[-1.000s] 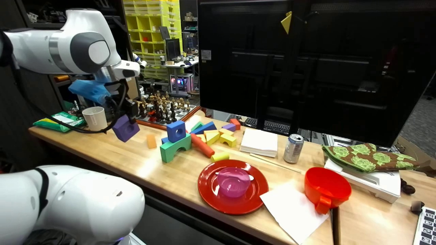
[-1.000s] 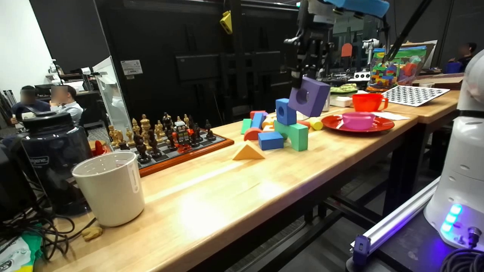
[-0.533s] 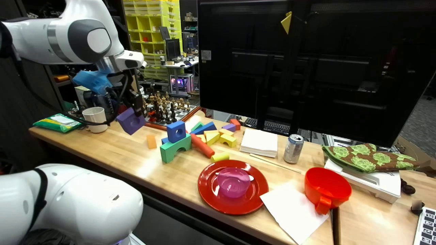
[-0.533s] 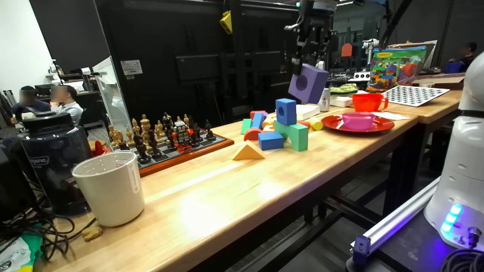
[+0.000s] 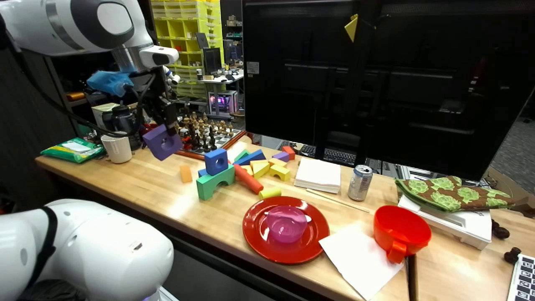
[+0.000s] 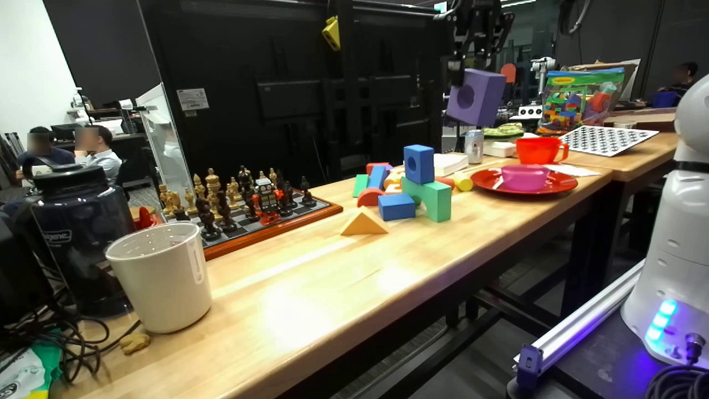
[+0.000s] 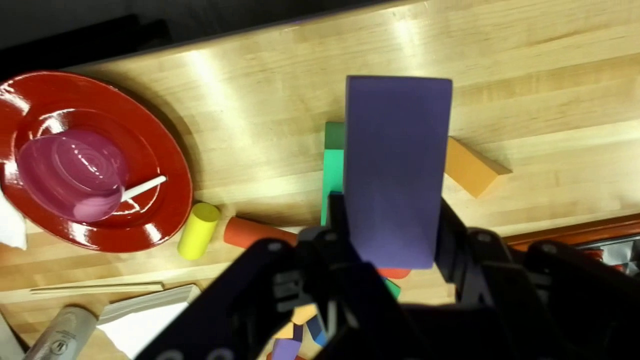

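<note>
My gripper (image 7: 391, 212) is shut on a purple block (image 7: 397, 150) with a round hole, one finger on each side. In both exterior views the purple block (image 5: 152, 144) (image 6: 488, 100) hangs tilted in the air above the table, touching nothing but the gripper. Below it, a blue block with a hole (image 5: 216, 161) (image 6: 419, 164) stands on a green arch block (image 5: 205, 187) (image 6: 437, 200). In the wrist view the purple block hides most of this stack; part of the green arch (image 7: 332, 170) shows. An orange triangle block (image 7: 470, 167) lies nearby on the table.
A red plate (image 5: 259, 246) holds a pink bowl (image 5: 286, 225). Several loose blocks lie behind the stack, beside a red cylinder (image 5: 247, 179). A chessboard (image 6: 266, 230) with pieces, a cream cup (image 6: 160, 282), a can (image 5: 360, 182) and a red cup (image 5: 401, 228) stand on the table.
The gripper and the held purple block have risen. In the exterior views they have also shifted rightward. The blocks on the table have not moved.
</note>
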Controlling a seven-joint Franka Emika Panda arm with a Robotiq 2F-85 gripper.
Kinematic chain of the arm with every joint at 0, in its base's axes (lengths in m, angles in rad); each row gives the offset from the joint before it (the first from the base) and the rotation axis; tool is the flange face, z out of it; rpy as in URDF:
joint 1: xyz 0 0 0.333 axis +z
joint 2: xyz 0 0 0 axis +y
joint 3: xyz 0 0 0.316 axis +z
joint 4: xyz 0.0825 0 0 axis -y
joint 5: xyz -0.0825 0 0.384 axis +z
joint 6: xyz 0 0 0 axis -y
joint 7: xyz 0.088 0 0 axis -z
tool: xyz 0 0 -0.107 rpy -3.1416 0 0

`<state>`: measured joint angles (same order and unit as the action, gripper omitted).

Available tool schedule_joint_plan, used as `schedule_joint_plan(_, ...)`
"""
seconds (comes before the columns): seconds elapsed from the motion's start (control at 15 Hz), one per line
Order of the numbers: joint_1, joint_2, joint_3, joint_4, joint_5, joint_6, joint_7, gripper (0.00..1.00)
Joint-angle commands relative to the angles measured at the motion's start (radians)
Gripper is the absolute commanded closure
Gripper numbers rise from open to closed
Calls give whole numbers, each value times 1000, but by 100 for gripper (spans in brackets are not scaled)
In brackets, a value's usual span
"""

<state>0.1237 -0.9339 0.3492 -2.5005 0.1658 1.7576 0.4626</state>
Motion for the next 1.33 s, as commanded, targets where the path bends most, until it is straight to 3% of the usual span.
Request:
schedule_joint_plan(0.0,-19,37,10,75,-25,-54,-13,84)
schedule_joint_plan(0.8,-21,198,0,216,-84,-63,-51,84)
schedule_joint_plan(1.27,-14,258,-24,235,-99,-15,-70,84)
